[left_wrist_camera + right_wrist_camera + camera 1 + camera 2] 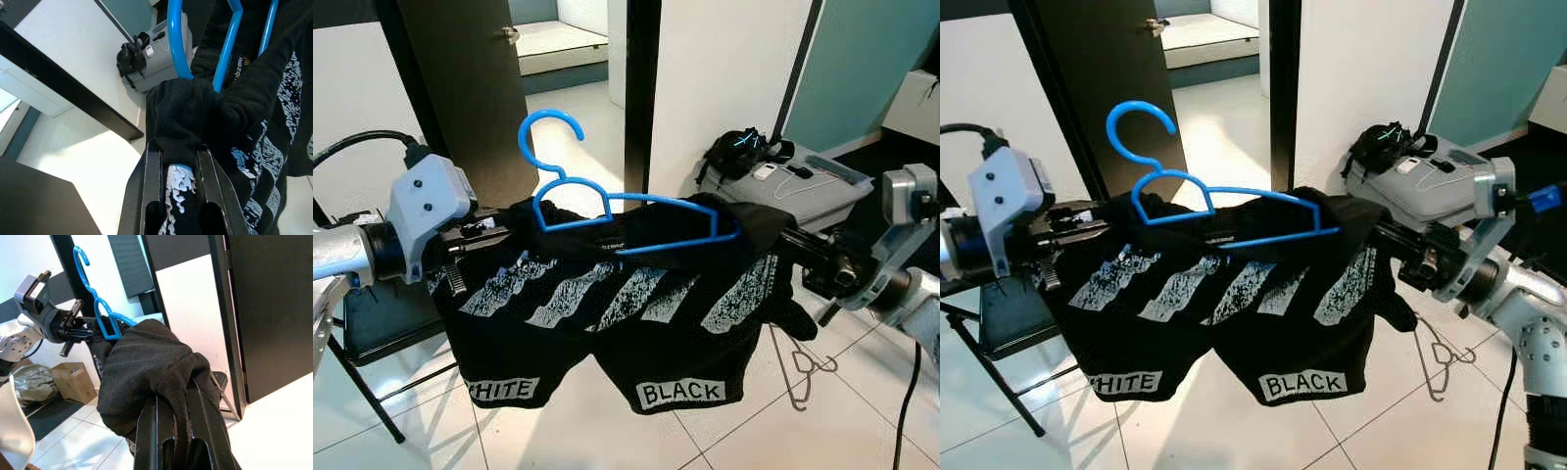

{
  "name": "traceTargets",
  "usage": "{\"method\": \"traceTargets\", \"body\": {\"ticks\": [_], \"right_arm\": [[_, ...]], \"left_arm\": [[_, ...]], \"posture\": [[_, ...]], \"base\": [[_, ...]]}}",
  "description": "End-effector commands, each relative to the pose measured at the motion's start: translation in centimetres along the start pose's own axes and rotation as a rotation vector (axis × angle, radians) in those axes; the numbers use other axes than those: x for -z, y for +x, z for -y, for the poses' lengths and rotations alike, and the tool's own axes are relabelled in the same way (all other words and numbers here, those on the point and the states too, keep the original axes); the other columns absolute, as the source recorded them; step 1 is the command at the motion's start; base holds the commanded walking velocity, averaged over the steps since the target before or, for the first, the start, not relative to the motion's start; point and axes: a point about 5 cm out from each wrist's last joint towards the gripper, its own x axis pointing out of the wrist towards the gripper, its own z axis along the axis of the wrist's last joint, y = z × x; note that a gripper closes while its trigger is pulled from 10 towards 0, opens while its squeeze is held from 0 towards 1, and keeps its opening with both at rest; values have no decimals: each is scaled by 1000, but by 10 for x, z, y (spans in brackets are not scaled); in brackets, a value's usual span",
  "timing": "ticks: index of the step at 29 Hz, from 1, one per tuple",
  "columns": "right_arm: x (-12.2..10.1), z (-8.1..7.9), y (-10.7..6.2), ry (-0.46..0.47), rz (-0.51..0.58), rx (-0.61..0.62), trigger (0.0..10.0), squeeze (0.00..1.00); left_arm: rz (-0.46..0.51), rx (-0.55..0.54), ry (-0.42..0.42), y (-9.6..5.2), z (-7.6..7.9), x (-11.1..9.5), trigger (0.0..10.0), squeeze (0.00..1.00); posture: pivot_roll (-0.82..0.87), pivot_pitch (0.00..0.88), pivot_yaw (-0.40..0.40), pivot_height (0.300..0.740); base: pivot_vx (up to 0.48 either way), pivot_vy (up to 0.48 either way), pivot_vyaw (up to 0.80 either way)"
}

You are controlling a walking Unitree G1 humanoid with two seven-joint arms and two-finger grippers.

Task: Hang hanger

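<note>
The blue hanger [607, 211] with black shirt [617, 313] spans between left end effector [180, 161] and right end effector [181, 401], both clamped on its shirt-covered ends.

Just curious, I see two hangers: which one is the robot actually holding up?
The blue hanger, carrying the black shirt between both grippers. The thin wire hanger lies on the floor.

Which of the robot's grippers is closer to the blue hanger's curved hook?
The left. The hook rises near the left gripper, which clamps the black garment just below and beside it. The right gripper grips the garment's far end, past the hanger's other shoulder.
</note>
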Motion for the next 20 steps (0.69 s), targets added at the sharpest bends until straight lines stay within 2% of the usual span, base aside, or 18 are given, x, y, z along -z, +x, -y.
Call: {"method": "traceTargets", "body": {"ticks": [1, 10, 13, 20], "right_arm": [[-9, -3, 0, -30, 10, -33, 0, 0], [-8, 9, -24, -33, -17, 71, 0, 0], [-12, 11, -28, -42, -4, 89, 0, 0], [-16, 13, -21, -70, 19, 107, 0, 0]], "left_arm": [[-4, -35, 44, -1, -8, -4, 0, 0], [-30, -106, 115, -16, -25, -7, 0, 0], [-29, -81, 132, -15, -23, -9, 0, 0], [18, 12, 135, 4, 0, -11, 0, 0]], "posture": [[2, 0, 3, 740], [8, 0, -2, 740], [8, 0, -2, 740], [7, 0, 2, 740]], "base": [[0, 0, 0], [0, 0, 0], [0, 0, 0], [0, 0, 0]]}}
